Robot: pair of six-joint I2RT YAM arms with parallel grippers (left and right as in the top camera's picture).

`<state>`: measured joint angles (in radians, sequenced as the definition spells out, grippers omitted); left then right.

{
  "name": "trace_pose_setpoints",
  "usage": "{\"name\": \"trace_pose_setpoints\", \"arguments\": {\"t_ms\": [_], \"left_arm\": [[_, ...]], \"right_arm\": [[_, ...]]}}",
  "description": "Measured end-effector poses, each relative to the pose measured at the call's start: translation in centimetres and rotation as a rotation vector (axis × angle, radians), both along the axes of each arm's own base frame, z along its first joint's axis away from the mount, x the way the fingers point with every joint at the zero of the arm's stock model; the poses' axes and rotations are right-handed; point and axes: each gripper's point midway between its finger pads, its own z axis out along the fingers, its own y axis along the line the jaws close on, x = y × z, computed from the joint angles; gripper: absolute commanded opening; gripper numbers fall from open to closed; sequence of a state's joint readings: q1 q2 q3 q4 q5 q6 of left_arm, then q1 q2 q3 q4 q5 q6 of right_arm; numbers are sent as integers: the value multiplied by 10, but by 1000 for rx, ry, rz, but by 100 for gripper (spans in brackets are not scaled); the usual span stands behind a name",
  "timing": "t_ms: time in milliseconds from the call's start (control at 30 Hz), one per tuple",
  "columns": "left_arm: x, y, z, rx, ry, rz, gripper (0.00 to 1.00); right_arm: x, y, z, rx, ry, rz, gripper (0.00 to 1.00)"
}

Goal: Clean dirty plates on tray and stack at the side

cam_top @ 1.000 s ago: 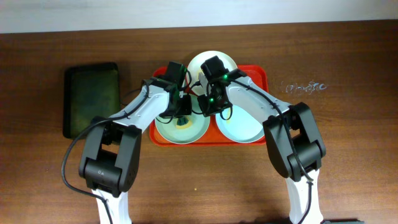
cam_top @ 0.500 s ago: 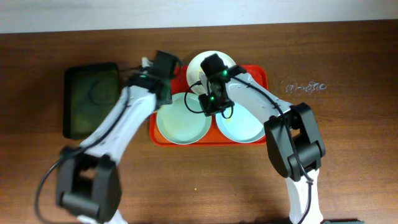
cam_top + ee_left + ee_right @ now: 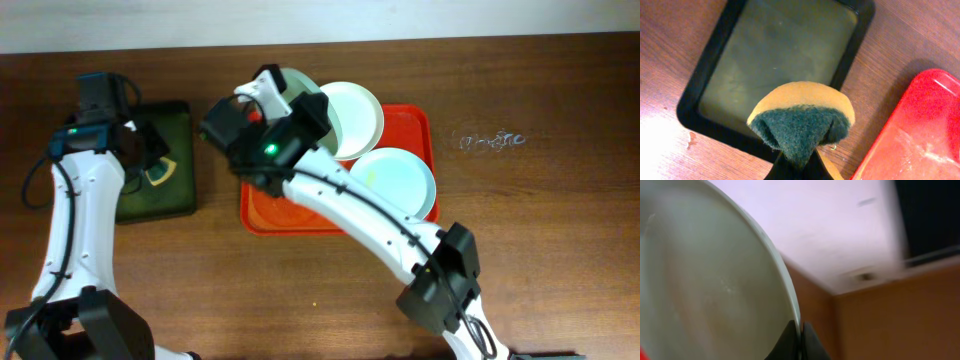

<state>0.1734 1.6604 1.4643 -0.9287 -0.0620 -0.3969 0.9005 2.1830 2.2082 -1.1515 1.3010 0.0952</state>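
Observation:
The red-orange tray lies mid-table; its corner also shows in the left wrist view. A white plate rests on its far rim and a mint-blue plate lies at its right. My right gripper is shut on the rim of the other mint-blue plate, holding it tilted above the tray's far left corner; in the right wrist view the fingers pinch the plate's edge. My left gripper is shut on a yellow-and-green sponge above the dark green tray.
The dark green tray lies left of the red tray, about a hand's width away, and takes up the upper left part of the left wrist view. Brown wooden tabletop surrounds both trays. Faint white scribbles mark the table at the right.
My left arm swung left from the red tray to above the green tray, carrying the sponge. My right arm lifted the front-left mint-blue plate off the tray toward its far left corner.

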Motion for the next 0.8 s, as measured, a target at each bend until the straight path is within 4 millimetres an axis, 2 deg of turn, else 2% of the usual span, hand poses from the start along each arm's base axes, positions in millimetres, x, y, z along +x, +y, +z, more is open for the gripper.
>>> {"name": "trace_pose_setpoints", "arguments": {"t_ms": [100,233,300,333,400,467,500,600,667,700,800], "left_arm": [[-1,4,0,-33,-6,10,0],[0,1,0,-48,-9,2,0],[0,0,0,-50,-9,2,0],[0,0,0,-50,-9,2,0],[0,0,0,-51,-9,1,0],[0,0,0,-53,-9,0,0],[0,0,-1,-53,-8,1,0],[0,0,0,-53,-9,0,0],[0,0,0,-52,-12,0,0],[0,0,0,-52,-12,0,0],[1,0,0,-52,-13,0,0]], "right_arm": [[-14,6,25,-143,-83,-13,4],[-20,8,34,-265,-66,-12,4],[-19,9,31,-274,-42,0,4],[-18,11,26,-261,-18,18,4],[-17,19,-7,-170,143,112,4],[-10,26,-54,42,345,197,4],[-3,14,-78,150,459,193,4],[22,-34,-113,451,625,94,4],[38,-75,-127,691,717,21,4],[43,-88,-130,761,737,0,4],[51,-158,-150,1026,801,-130,4]]}}
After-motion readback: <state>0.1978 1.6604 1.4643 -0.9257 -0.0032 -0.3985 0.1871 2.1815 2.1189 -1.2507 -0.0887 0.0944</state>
